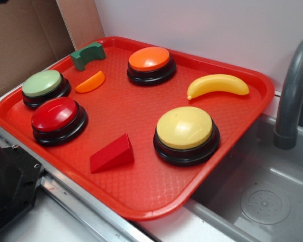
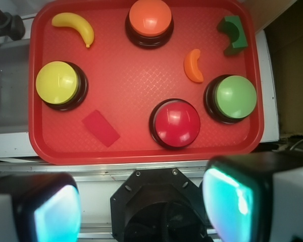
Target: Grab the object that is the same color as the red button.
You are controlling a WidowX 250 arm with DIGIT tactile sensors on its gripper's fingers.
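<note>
The red wedge block (image 1: 112, 154) lies on the red tray (image 1: 141, 196) near its front edge, between the red button (image 1: 58, 119) and the yellow button (image 1: 186, 134). In the wrist view the wedge (image 2: 101, 127) is left of the red button (image 2: 175, 123). My gripper (image 2: 141, 204) is high above and behind the tray's near edge, over the black robot base (image 2: 159, 206). Its jaws stand wide apart with nothing between them. The gripper does not show in the exterior view.
On the tray also stand an orange button (image 1: 151, 64) and a green button (image 1: 44, 87), with an orange crescent slice (image 1: 90, 82), a green arch block (image 1: 88, 55) and a yellow banana (image 1: 217, 84). A grey sink (image 1: 262, 201) with a faucet (image 1: 293, 96) lies to the right.
</note>
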